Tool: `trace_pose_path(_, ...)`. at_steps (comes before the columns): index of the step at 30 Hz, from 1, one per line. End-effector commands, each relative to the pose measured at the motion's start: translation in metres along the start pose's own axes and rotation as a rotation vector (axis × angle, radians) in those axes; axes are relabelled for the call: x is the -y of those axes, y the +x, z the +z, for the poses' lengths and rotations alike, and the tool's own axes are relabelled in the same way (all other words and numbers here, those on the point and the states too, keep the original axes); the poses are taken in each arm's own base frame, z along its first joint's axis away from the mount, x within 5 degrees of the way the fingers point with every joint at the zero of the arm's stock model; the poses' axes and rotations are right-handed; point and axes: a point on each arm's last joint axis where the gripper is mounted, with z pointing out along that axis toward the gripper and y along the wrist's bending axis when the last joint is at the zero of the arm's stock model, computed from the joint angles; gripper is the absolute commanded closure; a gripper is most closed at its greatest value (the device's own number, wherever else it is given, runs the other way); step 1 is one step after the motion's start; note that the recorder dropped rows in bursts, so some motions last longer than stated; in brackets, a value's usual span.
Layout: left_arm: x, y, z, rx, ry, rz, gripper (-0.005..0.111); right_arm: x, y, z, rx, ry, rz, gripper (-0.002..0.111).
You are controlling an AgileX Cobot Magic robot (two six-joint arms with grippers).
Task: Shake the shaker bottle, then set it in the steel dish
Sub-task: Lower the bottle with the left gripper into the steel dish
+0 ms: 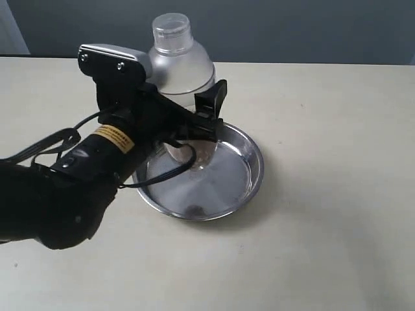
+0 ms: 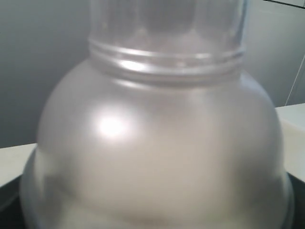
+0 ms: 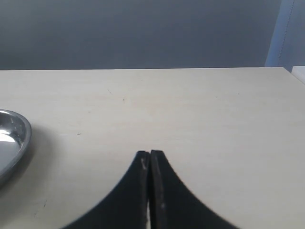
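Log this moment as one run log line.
left gripper: shut on shaker bottle | shaker bottle: upright over steel dish, contact unclear | right gripper: shut, empty

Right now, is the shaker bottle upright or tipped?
Upright: the shaker bottle stands cap straight above shoulder, left pincer clamped around its body, base over the steel dish. Whether it touches the dish: cannot tell.

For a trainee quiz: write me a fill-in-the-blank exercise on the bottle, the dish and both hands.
1. The left hand grips the shaker bottle, whose cap points ____.
2. The bottle's lower end is held over the ____.
3. The right hand is ____ and holds nothing.
Missing words: up; steel dish; shut.
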Motion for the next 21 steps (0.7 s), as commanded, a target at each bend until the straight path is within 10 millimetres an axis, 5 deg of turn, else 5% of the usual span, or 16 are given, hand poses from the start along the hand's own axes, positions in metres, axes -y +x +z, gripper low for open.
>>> trace_pose_path(1,0.001,0.008,0.005,0.066,0.005,-0.033,0.107,0.0,-0.001,0.0,0.012,-0.001,-0.002,0.109)
trace_pose_path(13,-0.005,0.067,0.023,0.008,-0.028,-0.017,0.107,0.0,-0.001,0.0,0.012,-0.001,-0.002,0.109)
trace_pose_path(21,-0.002,0.076,0.029,-0.008,-0.002,0.105,0.107,0.0,-0.001,0.0,0.012,-0.001,-0.002,0.109)
